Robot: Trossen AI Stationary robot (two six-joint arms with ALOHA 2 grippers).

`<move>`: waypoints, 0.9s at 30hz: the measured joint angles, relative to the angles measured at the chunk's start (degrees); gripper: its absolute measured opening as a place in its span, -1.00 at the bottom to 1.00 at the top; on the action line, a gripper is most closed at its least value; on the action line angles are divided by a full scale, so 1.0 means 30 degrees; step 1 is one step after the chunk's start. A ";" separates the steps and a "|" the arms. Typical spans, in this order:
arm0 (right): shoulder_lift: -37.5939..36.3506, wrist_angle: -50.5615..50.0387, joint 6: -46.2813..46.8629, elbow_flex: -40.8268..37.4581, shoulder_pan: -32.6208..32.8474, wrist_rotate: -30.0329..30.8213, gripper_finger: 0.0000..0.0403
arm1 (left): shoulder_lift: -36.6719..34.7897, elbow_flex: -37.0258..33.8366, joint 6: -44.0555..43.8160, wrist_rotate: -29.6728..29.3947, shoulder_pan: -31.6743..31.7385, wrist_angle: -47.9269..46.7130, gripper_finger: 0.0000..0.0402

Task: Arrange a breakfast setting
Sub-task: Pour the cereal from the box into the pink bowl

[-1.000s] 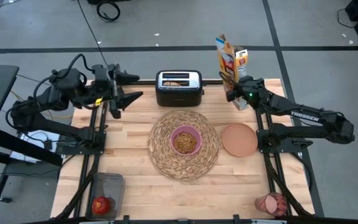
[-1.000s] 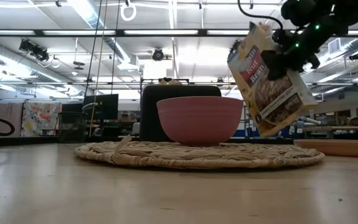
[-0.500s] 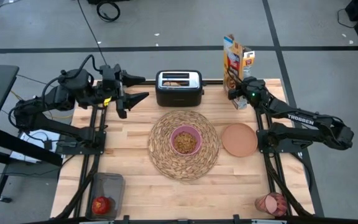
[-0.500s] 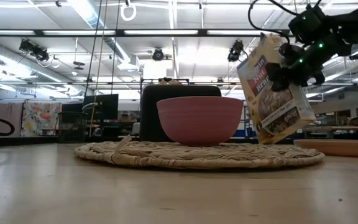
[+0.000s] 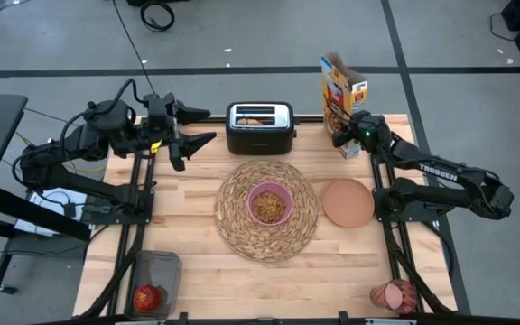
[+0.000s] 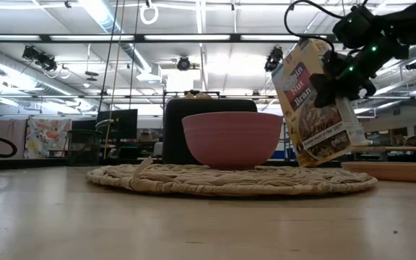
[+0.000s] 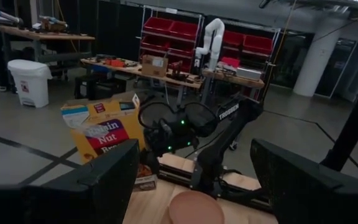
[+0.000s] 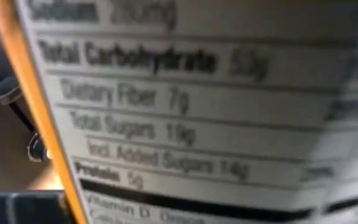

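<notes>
The yellow cereal box is in my right gripper at the table's far right corner, tilted, as the low view shows. The small pink bowl, with cereal in it, stands on the round woven straw placemat at the table's middle. The salmon-brown plate lies right of the mat. The red apple sits in a dark tray at the near left. The pink tumbler lies at the near right. My left gripper is open and empty at the far left. The spoon is out of view. My right gripper is opening on the cereal box at its edge toward the table's right, about mid-height, coming level from that side. The box's nutrition panel fills the wrist view and hides the fingers. The box leans with its open top toward the left; whether its bottom touches the table, I cannot tell.
The black toaster stands at the far edge between the two grippers. The dark tray holding the apple lies at the near left. Bare wood shows in front of the placemat and along the left side.
My right gripper has carried the cereal box toward the table's far right corner and a little down, tipping it back from a steep lean to nearer upright. My left gripper has shifted a little toward the toaster, staying open.
</notes>
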 joint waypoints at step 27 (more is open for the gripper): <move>0.0018 -1.8994 0.3456 0.7994 0.0000 -0.4831 0.50 | 0.0000 0.0000 0.0496 0.0012 0.0000 -0.0099 0.56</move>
